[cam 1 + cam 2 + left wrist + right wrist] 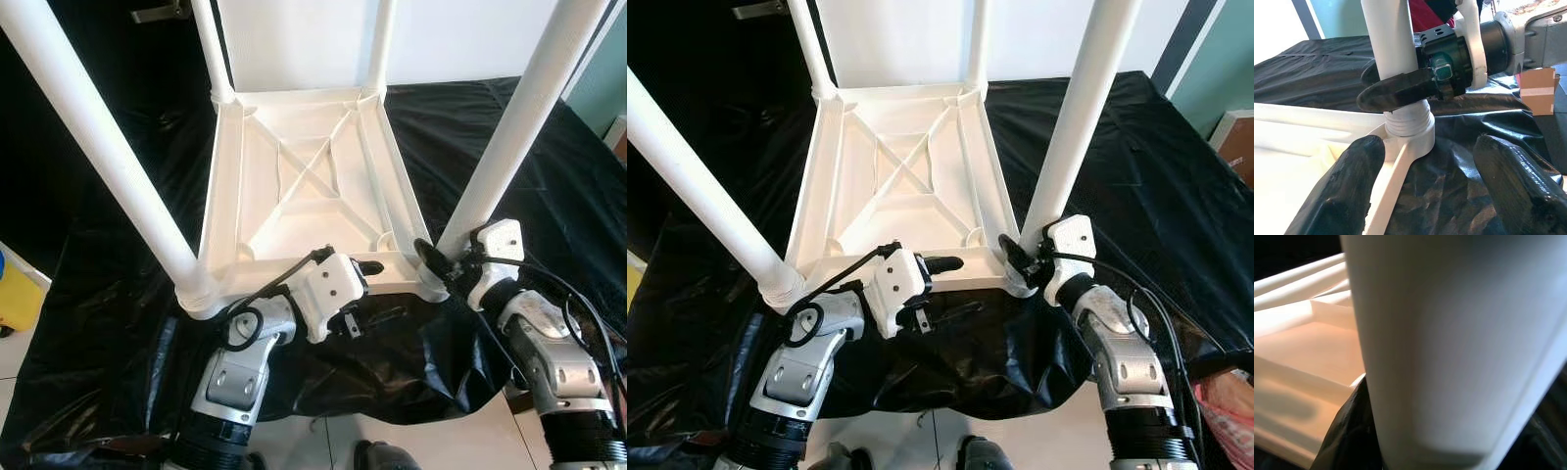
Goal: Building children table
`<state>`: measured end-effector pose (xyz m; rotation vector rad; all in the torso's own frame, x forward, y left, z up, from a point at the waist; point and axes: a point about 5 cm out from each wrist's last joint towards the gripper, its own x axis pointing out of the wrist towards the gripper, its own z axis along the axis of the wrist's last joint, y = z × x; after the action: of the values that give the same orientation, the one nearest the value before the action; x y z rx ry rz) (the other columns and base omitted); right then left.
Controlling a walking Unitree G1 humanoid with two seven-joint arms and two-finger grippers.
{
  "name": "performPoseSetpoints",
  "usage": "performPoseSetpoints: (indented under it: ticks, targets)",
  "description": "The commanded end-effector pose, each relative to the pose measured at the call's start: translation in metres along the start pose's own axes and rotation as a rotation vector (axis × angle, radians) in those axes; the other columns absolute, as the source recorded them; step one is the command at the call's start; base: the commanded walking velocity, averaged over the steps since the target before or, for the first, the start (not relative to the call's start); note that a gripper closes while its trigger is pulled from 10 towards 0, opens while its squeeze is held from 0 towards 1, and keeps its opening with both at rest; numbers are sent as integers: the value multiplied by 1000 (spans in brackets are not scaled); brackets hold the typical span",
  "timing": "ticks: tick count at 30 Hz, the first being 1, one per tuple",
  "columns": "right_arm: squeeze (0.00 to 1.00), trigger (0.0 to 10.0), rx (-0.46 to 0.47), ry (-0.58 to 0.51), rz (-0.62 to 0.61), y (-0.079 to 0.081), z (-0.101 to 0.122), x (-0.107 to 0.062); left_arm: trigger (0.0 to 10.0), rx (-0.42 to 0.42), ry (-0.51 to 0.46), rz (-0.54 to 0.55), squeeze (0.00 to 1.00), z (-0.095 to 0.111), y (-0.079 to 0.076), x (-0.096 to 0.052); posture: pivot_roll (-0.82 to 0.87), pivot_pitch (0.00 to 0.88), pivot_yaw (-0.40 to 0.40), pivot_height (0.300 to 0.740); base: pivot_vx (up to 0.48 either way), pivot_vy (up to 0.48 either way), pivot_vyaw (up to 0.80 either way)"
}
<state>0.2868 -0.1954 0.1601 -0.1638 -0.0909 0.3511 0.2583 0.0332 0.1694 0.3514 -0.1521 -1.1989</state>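
My right gripper [1021,257] is clamped around the base of the near right leg [1073,117], just above its socket. My left gripper [1425,191] hangs spread at the near rim of the upturned tabletop [309,176], grasping nothing. The tabletop lies underside up on the black sheet [549,176]. All four legs stand in their corners, so I judge only seating this last one remains.

White plastic table [309,186] lies upside down on black sheet, 4 legs [514,127] pointing up.
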Motion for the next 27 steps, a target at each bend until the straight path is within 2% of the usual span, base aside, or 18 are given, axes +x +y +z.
performPoseSetpoints:
  ticks: [1,5,8,12,14,16,19,27]
  targets:
    - [0,10000,23,49,-55,7,-8,-3,10000,-14,11,169,0,-4,5,0,-158,127,42,740,0,0,0]
    - [0,10000,64,44,-119,14,-7,-4,10000,-14,9,163,0,-3,5,0,-161,123,44,740,0,0,0]
    - [0,10000,76,68,-223,28,-9,-6,10000,-12,8,151,0,-3,4,1,-163,120,47,740,0,0,0]
    - [0,10000,84,71,-301,34,-9,-7,10000,-9,6,145,0,-3,4,2,-162,118,47,740,0,0,0]
    - [0,10000,93,76,-384,39,-10,-8,10000,-6,6,142,0,-2,4,2,-157,115,44,740,0,0,0]
    - [0,10000,93,76,-384,39,-10,-8,10000,-6,6,142,0,-2,4,2,-157,115,44,740,0,0,0]
    - [0,10000,146,91,-475,51,-10,-8,10000,-7,6,143,0,-2,3,2,-150,113,39,740,0,0,0]
    - [0,10000,167,92,-498,58,-7,-8,10000,-10,6,141,0,-2,2,2,-153,110,43,740,0,0,0]
